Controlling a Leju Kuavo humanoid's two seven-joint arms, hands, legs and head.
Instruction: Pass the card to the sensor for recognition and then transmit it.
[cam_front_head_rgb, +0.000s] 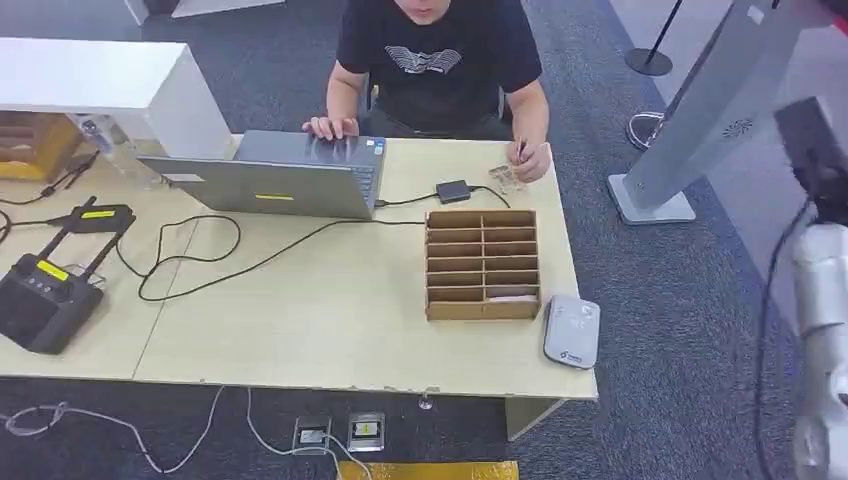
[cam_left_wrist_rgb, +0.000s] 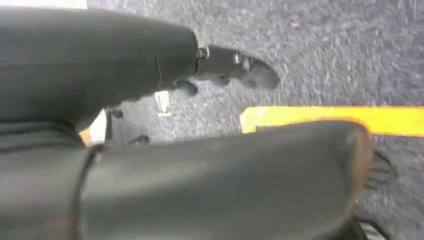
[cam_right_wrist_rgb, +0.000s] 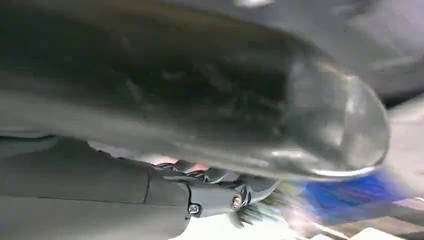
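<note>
Desk (cam_front_head_rgb: 330, 330) holds card (cam_front_head_rgb: 512, 293) in organizer (cam_front_head_rgb: 482, 264); fingers (cam_left_wrist_rgb: 250, 70) far off.

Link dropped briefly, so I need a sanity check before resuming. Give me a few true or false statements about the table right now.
1. The grey card reader lies beside the cardboard card rack. True.
2. The laptop is shut. False: it stands open, a person's hand at it.
3. The person's other hand rests on the table beyond the rack. True.
4. A cable loops over the rack. False: the black cable lies on the tabletop.
</note>
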